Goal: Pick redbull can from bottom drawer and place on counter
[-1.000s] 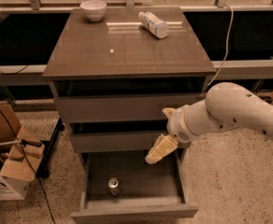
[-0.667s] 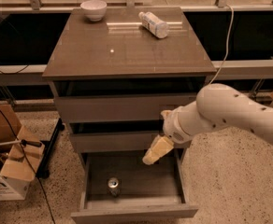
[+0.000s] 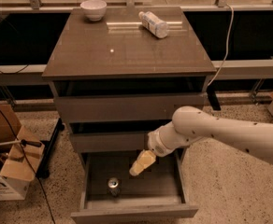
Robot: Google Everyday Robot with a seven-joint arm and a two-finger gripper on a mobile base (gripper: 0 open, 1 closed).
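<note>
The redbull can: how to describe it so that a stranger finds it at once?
The cabinet under the glossy counter has its bottom drawer pulled open. Inside, near the front, stands the redbull can, below and left of the gripper in the picture. It is slim, silvery and upright, unlike the clear bottle lying on the counter.

Redbull can (image 3: 113,186) upright in open bottom drawer (image 3: 132,212), jaws above-right.

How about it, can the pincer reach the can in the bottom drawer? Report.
Probably yes. The drawer stands pulled out, the can upright and uncovered inside. The pincer hangs over the open drawer, above and right of the can, with nothing between them.
</note>
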